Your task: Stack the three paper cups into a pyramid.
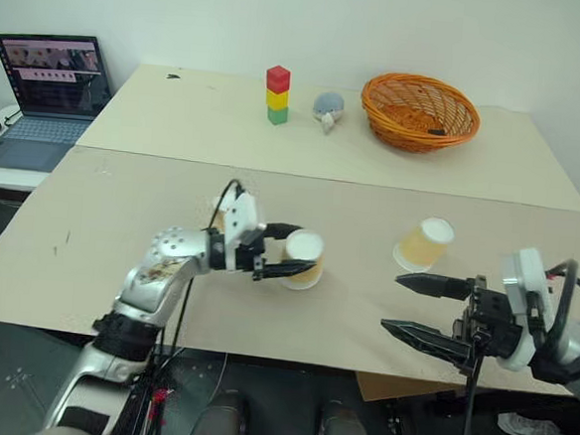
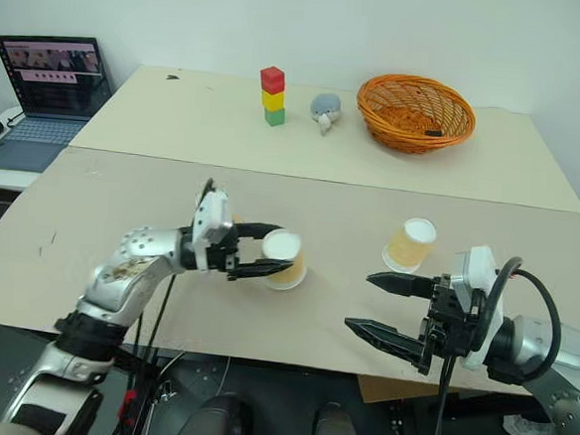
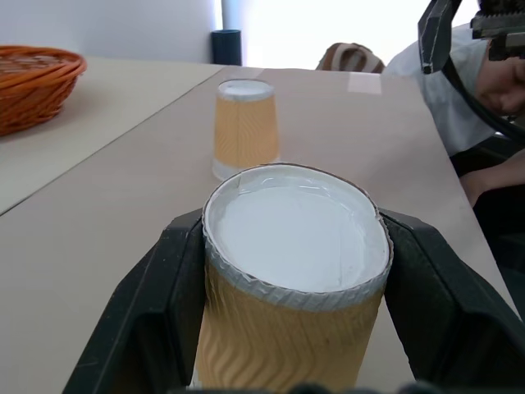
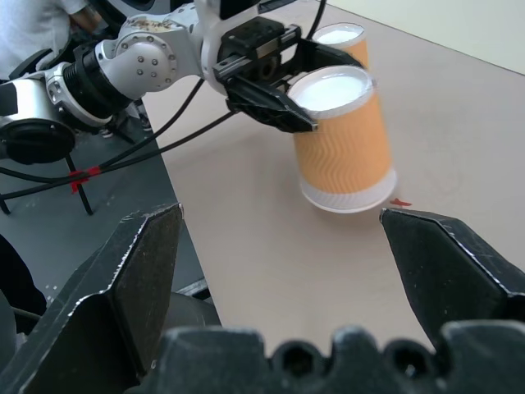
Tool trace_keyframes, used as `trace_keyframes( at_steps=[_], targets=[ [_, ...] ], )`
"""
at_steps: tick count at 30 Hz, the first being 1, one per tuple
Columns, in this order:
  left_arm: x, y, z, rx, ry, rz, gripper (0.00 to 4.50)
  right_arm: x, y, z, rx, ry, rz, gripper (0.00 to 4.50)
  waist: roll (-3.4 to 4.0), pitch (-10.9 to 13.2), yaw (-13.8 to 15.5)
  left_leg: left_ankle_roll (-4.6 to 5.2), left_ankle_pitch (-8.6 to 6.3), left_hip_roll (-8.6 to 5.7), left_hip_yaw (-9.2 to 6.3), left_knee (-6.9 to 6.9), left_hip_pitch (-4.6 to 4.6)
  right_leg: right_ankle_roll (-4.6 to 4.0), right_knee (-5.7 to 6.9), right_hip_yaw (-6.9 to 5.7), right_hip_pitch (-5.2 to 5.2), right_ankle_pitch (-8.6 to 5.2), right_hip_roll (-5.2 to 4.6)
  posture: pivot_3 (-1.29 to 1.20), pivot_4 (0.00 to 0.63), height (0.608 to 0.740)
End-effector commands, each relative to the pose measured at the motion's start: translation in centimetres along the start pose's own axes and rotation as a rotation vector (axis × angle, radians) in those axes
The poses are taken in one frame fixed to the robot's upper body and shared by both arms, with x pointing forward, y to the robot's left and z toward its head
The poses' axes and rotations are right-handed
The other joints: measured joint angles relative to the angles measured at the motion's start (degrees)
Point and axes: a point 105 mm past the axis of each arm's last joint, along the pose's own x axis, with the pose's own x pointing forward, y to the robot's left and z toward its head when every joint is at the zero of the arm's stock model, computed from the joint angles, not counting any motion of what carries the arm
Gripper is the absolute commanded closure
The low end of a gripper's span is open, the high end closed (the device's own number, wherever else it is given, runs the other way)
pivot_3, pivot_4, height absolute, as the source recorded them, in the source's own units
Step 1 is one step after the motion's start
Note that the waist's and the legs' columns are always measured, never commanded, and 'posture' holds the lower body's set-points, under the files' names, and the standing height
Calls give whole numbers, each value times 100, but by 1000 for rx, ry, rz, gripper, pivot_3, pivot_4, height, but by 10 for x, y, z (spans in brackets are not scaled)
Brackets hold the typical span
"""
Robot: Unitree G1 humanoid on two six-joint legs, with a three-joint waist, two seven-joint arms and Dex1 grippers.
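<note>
Right gripper (image 1: 425, 309) waits at five o'clock with jaws spread, empty. Left gripper (image 1: 286, 251) pinches an inverted cup (image 1: 303, 259) near its base, likely carrying it toward the second cup (image 1: 426, 244) at three o'clock to form the base row.

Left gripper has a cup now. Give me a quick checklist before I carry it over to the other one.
1. Left gripper shut on the held cup: ok.
2. Held cup inverted, white base up: ok.
3. Grip gentle enough: not ok, its top edge looks squeezed oval in the left wrist view.
4. Second cup inverted, standing apart on the table: ok.
5. Right gripper open, holding nothing: ok.
6. Third cup located: cannot tell.
</note>
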Motion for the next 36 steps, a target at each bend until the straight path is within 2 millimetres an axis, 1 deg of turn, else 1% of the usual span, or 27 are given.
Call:
trace_keyframes(
  at_steps=[1,4,7,11,14,17,24,26,27,29,32,36],
  targets=[
    [29,-3,13,7,-38,-30,1483,0,2,6,-25,-14,8,0,-1,0,-9,1,0,0,0,0,-1,0,-4,0,1,0,0,0,150,681],
    [47,-4,7,9,-30,-33,1483,0,3,6,-26,-18,1,0,-1,0,-55,3,-2,-1,0,-2,-2,0,-9,0,0,0,2,0,150,681],
    [54,-1,1,10,-23,-24,1483,0,4,6,-25,-21,-13,0,-1,0,-63,3,-1,-1,0,-2,1,-1,-6,1,-2,1,5,0,150,681],
    [55,5,-5,3,-15,-15,1483,-2,7,5,-23,-23,-23,0,-1,1,-35,4,0,1,-1,-1,0,0,-4,1,0,3,3,0,150,681],
    [53,16,-17,33,32,14,1483,-3,6,5,-21,-27,-34,0,-1,1,-25,4,0,0,-1,-1,-1,1,-8,1,0,4,1,0,150,681],
    [55,24,-21,52,41,34,1483,-2,7,4,-17,-26,-34,0,-1,1,-22,4,0,-1,-2,-1,-2,1,-9,1,-1,4,1,0,150,681],
    [63,23,-24,35,30,15,1483,-3,6,4,-16,-26,-42,0,-2,1,-23,5,0,0,-2,-1,-9,2,-15,0,-3,5,-1,0,150,681],
    [63,21,-26,-3,26,4,886,-4,7,3,-13,-29,-48,0,-2,1,-22,5,0,0,-2,-1,-9,2,-15,0,-3,5,-1,0,150,681],
    [63,20,-25,-17,19,-2,750,-4,7,3,-12,-31,-50,0,-2,1,-23,5,0,0,-2,-1,-9,2,-15,-1,-3,5,-1,0,150,681],
    [61,18,-24,2,19,-11,34,-5,7,3,-14,-29,-53,0,-2,1,-26,5,0,1,-3,-1,-9,3,-15,-1,-3,5,-1,0,150,681],
    [57,17,-17,21,-4,-10,34,-6,6,3,-14,-32,-59,0,-2,1,-33,5,0,2,-3,-1,-8,4,-15,0,-3,6,-1,0,150,681],
    [52,22,-7,16,-26,33,34,-12,3,4,-20,-30,-79,0,-2,1,-26,5,0,2,-4,-1,-9,4,-15,-1,-3,6,-1,0,150,681]
  ],
)
